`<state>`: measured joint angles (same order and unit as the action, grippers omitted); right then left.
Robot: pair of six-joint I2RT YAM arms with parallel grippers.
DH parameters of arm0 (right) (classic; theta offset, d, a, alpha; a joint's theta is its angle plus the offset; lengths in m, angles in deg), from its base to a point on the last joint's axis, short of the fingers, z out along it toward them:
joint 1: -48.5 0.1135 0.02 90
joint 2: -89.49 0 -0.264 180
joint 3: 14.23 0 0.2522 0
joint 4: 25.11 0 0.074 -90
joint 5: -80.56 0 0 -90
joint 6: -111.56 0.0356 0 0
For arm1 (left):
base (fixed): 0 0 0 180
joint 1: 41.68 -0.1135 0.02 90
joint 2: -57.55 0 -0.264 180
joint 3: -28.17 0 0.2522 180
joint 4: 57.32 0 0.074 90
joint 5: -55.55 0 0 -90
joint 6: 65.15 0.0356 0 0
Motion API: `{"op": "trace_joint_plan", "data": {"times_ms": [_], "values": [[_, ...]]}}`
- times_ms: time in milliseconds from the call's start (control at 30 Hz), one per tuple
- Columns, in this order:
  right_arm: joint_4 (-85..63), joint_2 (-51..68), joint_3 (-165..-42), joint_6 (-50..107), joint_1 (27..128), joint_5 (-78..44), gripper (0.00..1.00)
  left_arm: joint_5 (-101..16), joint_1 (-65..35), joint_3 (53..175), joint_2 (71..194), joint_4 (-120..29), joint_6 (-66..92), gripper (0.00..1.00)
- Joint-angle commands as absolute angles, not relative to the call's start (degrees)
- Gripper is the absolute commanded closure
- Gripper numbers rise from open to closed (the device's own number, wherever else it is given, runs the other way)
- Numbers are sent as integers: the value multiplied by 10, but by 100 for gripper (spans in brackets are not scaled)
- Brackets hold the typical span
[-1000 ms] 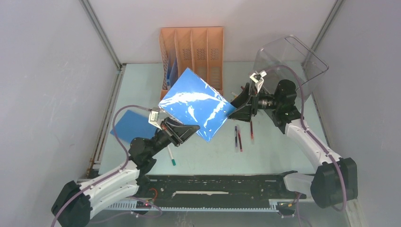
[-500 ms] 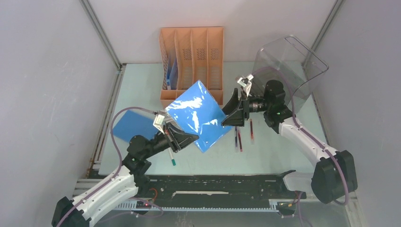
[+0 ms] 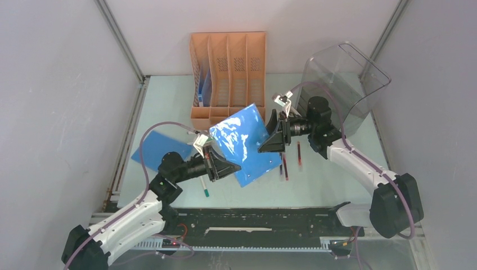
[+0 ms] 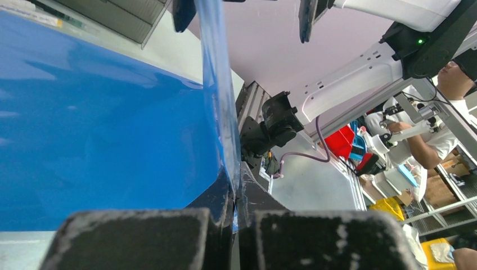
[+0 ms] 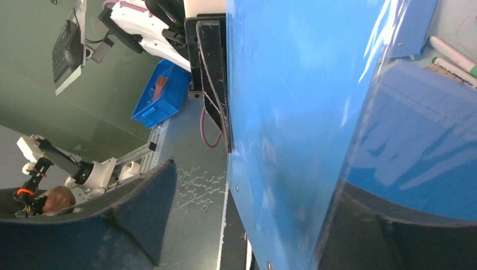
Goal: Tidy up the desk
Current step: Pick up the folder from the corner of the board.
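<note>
Top view: blue folder [image 3: 242, 140] stands on edge above mid desk [image 3: 247, 194], between both arms. Left hand [image 3: 222, 166] is at its near-left edge, right hand [image 3: 269, 135] at its right edge. Orange file rack [image 3: 228, 73] is close beyond folder's far corner.

Left wrist: left hand [image 4: 233, 225] pressed together, pinching blue folder [image 4: 101, 140] by its edge.

Right wrist: right hand [image 5: 259, 185] spread, blue folder [image 5: 292, 112] between its fingers, one finger well clear of sheet. Judged: left hand alone carries it.
</note>
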<state>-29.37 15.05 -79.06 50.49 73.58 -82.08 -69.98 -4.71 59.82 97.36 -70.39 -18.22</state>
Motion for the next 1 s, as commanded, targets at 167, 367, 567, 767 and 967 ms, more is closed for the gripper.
{"op": "trace_joint_plan", "data": {"times_ms": [167,367,567,767,967], "values": [[-317,155,-813,540,737,-795,77,-704,-51,629,985,-708,-168,100],[-327,169,-813,551,729,-798,100,-679,-52,625,976,-713,-180,99],[-336,195,-813,570,702,-798,100,-600,-56,603,913,-704,-208,56],[-395,225,-798,631,660,-799,100,-522,-57,545,795,-711,-244,5],[-433,253,-789,673,622,-795,100,-487,-57,425,761,-885,-339,0]]}}
